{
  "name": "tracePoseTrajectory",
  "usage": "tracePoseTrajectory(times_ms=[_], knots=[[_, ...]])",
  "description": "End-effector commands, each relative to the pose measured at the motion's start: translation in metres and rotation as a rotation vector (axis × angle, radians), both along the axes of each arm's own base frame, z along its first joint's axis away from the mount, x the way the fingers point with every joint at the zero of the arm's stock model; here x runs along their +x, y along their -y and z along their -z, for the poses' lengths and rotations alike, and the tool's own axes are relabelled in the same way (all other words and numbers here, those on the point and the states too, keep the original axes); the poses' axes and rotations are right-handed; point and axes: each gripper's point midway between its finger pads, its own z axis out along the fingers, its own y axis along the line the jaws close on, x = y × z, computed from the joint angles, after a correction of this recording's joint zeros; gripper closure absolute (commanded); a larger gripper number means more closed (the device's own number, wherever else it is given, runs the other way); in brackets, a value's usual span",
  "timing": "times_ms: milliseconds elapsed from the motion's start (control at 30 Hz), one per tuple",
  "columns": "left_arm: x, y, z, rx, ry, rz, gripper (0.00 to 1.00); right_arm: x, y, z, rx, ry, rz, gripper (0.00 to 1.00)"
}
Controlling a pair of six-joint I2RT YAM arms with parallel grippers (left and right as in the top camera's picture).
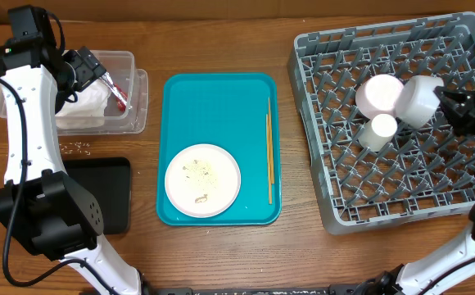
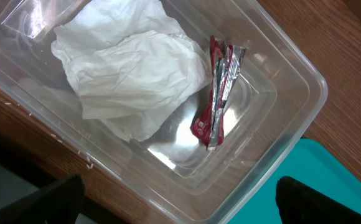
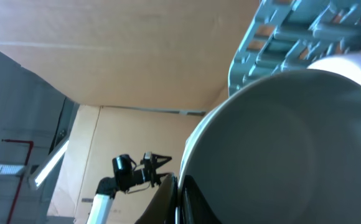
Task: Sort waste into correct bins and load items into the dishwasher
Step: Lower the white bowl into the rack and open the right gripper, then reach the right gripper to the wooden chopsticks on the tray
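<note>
My left gripper (image 1: 105, 78) is open and empty over the clear tub (image 1: 139, 98); its fingers (image 2: 182, 198) stand wide apart. In the tub lie the crumpled white napkin (image 2: 131, 68) and the red-and-white wrapper (image 2: 218, 102). My right gripper (image 1: 445, 104) is shut on the rim of the greyish bowl (image 1: 418, 100), held tilted over the grey dish rack (image 1: 336, 209); the right wrist view shows the fingers (image 3: 177, 190) pinching the bowl (image 3: 292, 143). In the rack sit a pale bowl (image 1: 380, 93) and the small white cup (image 1: 378, 131). The round plate (image 1: 202, 180) with crumbs lies on the teal tray (image 1: 221, 106).
Wooden chopsticks (image 1: 269, 156) lie along the teal tray's right side. The black tray (image 1: 102, 192) sits front left, partly under my left arm. Whitish crumbs (image 1: 75, 147) are scattered on the wood between the tub and the black tray.
</note>
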Motion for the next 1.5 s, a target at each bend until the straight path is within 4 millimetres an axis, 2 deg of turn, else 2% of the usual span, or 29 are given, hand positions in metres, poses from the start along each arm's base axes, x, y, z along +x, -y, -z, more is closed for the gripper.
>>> tracePoseTrajectory(times_ms=[0, 367, 433, 567, 767, 933, 1100, 1267, 1467], knots=[[0.001, 0.001, -0.025, 0.011, 0.060, -0.007, 0.00, -0.002, 0.007, -0.014, 0.059, -0.010, 0.017, 0.96], [0.001, 0.001, -0.025, 0.011, 0.060, -0.007, 0.00, 0.012, 0.019, -0.015, 0.063, -0.030, 0.016, 0.96], [0.001, 0.001, -0.025, 0.011, 0.060, -0.007, 0.00, 0.014, 0.022, -0.006, 0.047, -0.092, 0.035, 0.96], [0.001, 0.001, -0.025, 0.011, 0.060, -0.007, 0.00, 0.012, 0.027, 0.027, -0.029, -0.285, 0.099, 0.96], [0.001, 0.001, -0.025, 0.011, 0.060, -0.007, 0.00, 0.009, 0.030, 0.033, -0.044, -0.319, 0.112, 0.96], [0.001, 0.000, -0.025, 0.011, 0.060, -0.007, 0.00, 0.006, 0.038, 0.024, -0.060, -0.315, 0.137, 0.91], [0.001, 0.001, -0.025, 0.011, 0.060, -0.007, 0.00, 0.001, 0.063, 0.028, -0.215, -0.489, 0.291, 0.86], [0.001, 0.001, -0.025, 0.011, 0.060, -0.007, 0.00, -0.012, 0.082, 0.007, -0.378, -0.561, 0.429, 0.67], [0.001, 0.001, -0.025, 0.011, 0.060, -0.007, 0.00, -0.028, 0.082, -0.014, -0.509, -0.601, 0.500, 0.66]])
